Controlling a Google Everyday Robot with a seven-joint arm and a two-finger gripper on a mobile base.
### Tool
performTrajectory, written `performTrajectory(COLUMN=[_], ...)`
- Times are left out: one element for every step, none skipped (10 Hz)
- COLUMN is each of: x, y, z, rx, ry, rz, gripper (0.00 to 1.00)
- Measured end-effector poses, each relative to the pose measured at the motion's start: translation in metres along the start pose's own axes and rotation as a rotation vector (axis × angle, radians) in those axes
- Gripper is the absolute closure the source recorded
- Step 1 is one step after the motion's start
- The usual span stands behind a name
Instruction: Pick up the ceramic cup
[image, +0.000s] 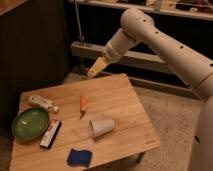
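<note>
Well beyond the ceramic cup (102, 127), the gripper (96, 68) slants downward.

The white arm (165, 40) stretches down-left, its tool (96, 69) angled downward in midair.

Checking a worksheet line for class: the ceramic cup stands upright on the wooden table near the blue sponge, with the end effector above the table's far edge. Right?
No. The camera view shows the ceramic cup lying on its side, not upright. It is on the wooden table near the blue sponge, with the end effector above the far edge.
</note>
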Motion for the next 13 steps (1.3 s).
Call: performTrajectory(x=[0.007,0.018,0.027,0.035,0.047,0.071,0.083,0.092,0.101,0.109,0.115,0.119,0.122], y=[0.009,0.021,0.031,0.038,0.039,0.041,0.045,0.050,0.056,0.059,0.061,0.061,0.060], z=[0.000,0.001,0.004,0.007,0.009,0.014,0.018,0.024,0.038,0.048,0.053,0.059,0.065], rx=[0.003,0.014,0.028,0.046,0.055,0.058,0.057,0.051,0.043,0.051,0.072,0.079,0.072], ry=[0.013,0.035,0.056,0.075,0.084,0.087,0.089,0.089,0.082,0.061,0.031,-0.013,-0.059], rz=[-0.038,-0.077,-0.104,-0.122,-0.126,-0.140,-0.153,-0.166,-0.179,-0.190,-0.203,-0.220,-0.225], gripper=[0.20,0.20,0.20,0.20,0.20,0.20,0.20,0.20,0.20,0.20,0.20,0.20,0.20])
